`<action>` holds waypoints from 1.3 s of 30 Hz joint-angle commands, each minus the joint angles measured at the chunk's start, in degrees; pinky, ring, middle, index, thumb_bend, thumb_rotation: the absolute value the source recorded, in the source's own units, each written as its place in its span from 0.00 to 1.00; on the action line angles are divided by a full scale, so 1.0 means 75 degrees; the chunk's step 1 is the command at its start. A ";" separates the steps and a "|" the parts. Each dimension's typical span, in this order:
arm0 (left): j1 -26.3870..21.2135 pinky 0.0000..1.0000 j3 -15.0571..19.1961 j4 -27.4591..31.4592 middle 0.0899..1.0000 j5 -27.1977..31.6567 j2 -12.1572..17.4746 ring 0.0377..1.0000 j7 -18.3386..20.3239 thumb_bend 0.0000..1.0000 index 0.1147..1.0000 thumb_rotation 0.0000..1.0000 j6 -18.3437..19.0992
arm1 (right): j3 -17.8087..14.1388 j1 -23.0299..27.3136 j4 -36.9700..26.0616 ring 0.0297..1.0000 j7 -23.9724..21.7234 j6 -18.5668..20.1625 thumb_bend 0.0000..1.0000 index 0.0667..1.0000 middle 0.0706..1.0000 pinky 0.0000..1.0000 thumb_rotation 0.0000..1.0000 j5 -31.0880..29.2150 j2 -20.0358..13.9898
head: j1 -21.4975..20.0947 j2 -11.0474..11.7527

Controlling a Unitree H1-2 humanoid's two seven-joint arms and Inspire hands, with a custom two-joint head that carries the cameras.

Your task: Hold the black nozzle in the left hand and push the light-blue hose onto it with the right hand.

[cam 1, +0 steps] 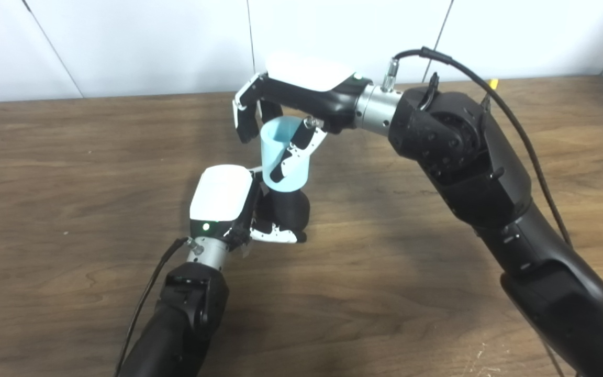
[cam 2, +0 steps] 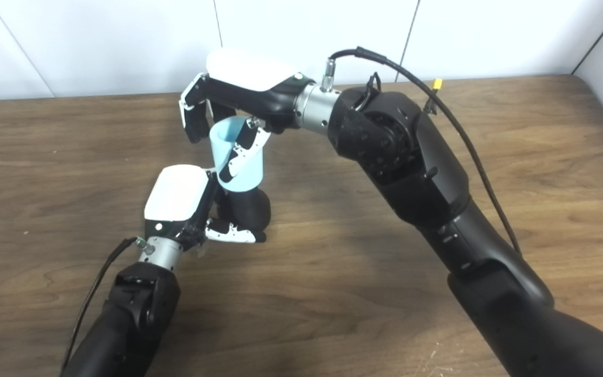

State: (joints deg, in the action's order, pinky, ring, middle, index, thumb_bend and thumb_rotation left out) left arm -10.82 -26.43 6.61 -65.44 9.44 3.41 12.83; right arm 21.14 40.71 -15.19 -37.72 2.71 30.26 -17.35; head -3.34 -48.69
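The black nozzle (cam 1: 288, 209) stands upright near the middle of the wooden table (cam 1: 71, 173), and my left hand (cam 1: 228, 201) is shut on it from the left, thumb across its base. A short light-blue hose (cam 1: 283, 152), open at the top, sits on the nozzle's upper end, tilted slightly left. My right hand (cam 1: 291, 102) reaches in from the right above it; its thumb lies along the hose's front and its fingers curl down behind the rim. The joint between hose and nozzle is in view just below my right thumb's tip.
White wall panels (cam 1: 149, 42) run just behind the table's far edge. The large black right arm (cam 1: 464, 157) with its cable spans the right half of the table. Bare wood lies to the left and front.
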 commanded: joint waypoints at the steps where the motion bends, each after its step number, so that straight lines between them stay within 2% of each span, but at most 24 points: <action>1: 0.0023 0.50 -0.0080 0.0114 0.38 0.0051 -0.0106 0.47 0.0211 0.52 0.43 0.00 -0.0040 | -0.0025 0.0007 -0.0052 0.38 0.0054 -0.0087 0.50 0.45 0.48 0.39 0.00 -0.0044 -0.0154 | -0.0002 -0.0009; 9: 0.0026 0.48 -0.0079 0.0126 0.38 0.0062 -0.0101 0.47 0.0240 0.52 0.43 0.00 -0.0046 | -0.0007 -0.0190 -0.0088 0.38 0.0208 -0.0075 0.50 0.46 0.47 0.36 0.00 -0.0001 -0.0132 | -0.0003 -0.0006; 14: 0.0024 0.48 -0.0079 0.0101 0.38 0.0029 -0.0113 0.47 0.0197 0.53 0.43 0.00 -0.0036 | 0.0110 -0.0244 -0.0256 0.41 0.0239 -0.0105 0.50 0.48 0.50 0.32 0.00 0.0410 -0.0204 | -0.0005 -0.0015; 16: 0.0023 0.48 -0.0081 0.0103 0.38 0.0018 -0.0118 0.47 0.0207 0.53 0.43 0.00 -0.0027 | 0.0163 -0.0223 -0.0359 0.45 0.0105 -0.0040 0.50 0.44 0.50 0.35 0.00 0.0482 -0.0243 | -0.0005 -0.0015; 17: 0.0022 0.48 -0.0081 0.0101 0.38 0.0017 -0.0117 0.48 0.0204 0.53 0.43 0.00 -0.0032 | 0.0184 -0.0210 -0.0405 0.43 0.0032 -0.0006 0.51 0.44 0.52 0.40 0.00 0.0506 -0.0263 | -0.0005 -0.0015; 18: 0.0022 0.49 -0.0079 0.0094 0.38 0.0023 -0.0117 0.48 0.0186 0.53 0.43 0.00 -0.0044 | 0.0208 -0.0190 -0.0461 0.52 -0.0055 0.0047 0.52 0.45 0.59 0.46 0.08 0.0539 -0.0288 | -0.0005 -0.0015; 21: 0.0021 0.49 -0.0073 0.0091 0.38 0.0042 -0.0116 0.48 0.0188 0.52 0.43 0.00 -0.0058 | 0.0282 -0.0107 -0.0661 0.66 -0.0276 0.0164 0.52 0.46 0.67 0.59 0.13 0.0689 -0.0390 | -0.0005 -0.0014; 22: 0.0021 0.49 -0.0070 0.0091 0.38 0.0049 -0.0115 0.48 0.0190 0.52 0.43 0.00 -0.0063 | 0.0281 -0.0088 -0.0721 0.68 -0.0332 0.0191 0.73 0.53 0.68 0.62 0.11 0.0705 -0.0405 | -0.0018 -0.0008; 23: 0.0020 0.49 -0.0069 0.0091 0.37 0.0051 -0.0114 0.48 0.0194 0.52 0.43 0.00 -0.0067 | 0.0275 -0.0077 -0.0769 0.70 -0.0366 0.0202 0.83 0.58 0.69 0.65 0.11 0.0710 -0.0413 | -0.0018 -0.0008; 24: 0.0018 0.50 -0.0070 0.0091 0.37 0.0047 -0.0111 0.48 0.0197 0.52 0.43 0.00 -0.0070 | 0.0260 -0.0065 -0.0818 0.71 -0.0405 0.0204 0.90 0.61 0.69 0.69 0.12 0.0715 -0.0418 | -0.0018 -0.0008; 25: 0.0016 0.50 -0.0075 0.0089 0.37 0.0036 -0.0107 0.48 0.0198 0.52 0.43 0.00 -0.0072 | 0.0238 -0.0046 -0.0881 0.73 -0.0457 0.0223 0.92 0.62 0.70 0.71 0.13 0.0699 -0.0421 | -0.0018 -0.0008; 29: 0.0004 0.48 -0.0086 0.0071 0.37 0.0012 -0.0102 0.47 0.0194 0.52 0.43 0.00 -0.0076 | 0.0138 0.0032 -0.1064 0.75 -0.0642 0.0320 0.96 0.65 0.71 0.70 0.16 0.0646 -0.0437 | -0.0014 -0.0012; 34: -0.0004 0.48 -0.0083 0.0036 0.38 0.0016 -0.0129 0.47 0.0174 0.52 0.43 0.00 -0.0062 | -0.0021 0.0120 -0.1166 0.78 -0.0654 0.0332 0.97 0.69 0.74 0.74 0.16 0.0536 -0.0460 | -0.0019 0.0009; 37: -0.0004 0.50 -0.0079 0.0040 0.38 0.0025 -0.0136 0.48 0.0198 0.52 0.43 0.00 -0.0048 | -0.0133 0.0152 -0.1192 0.83 -0.0660 0.0404 0.96 0.73 0.80 0.80 0.20 0.0483 -0.0451 | -0.0008 0.0020; 39: -0.0006 0.50 -0.0078 0.0028 0.38 0.0040 -0.0133 0.48 0.0181 0.52 0.43 0.00 -0.0064 | -0.0216 0.0156 -0.1124 0.86 -0.0578 0.0326 0.95 0.75 0.82 0.83 0.26 0.0401 -0.0455 | -0.0008 0.0020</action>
State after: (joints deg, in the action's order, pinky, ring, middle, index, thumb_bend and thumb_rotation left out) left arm -10.82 -26.46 6.61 -65.68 9.11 3.50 12.85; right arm 20.85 39.05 -21.99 -43.31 5.44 34.14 -20.31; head -3.34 -48.52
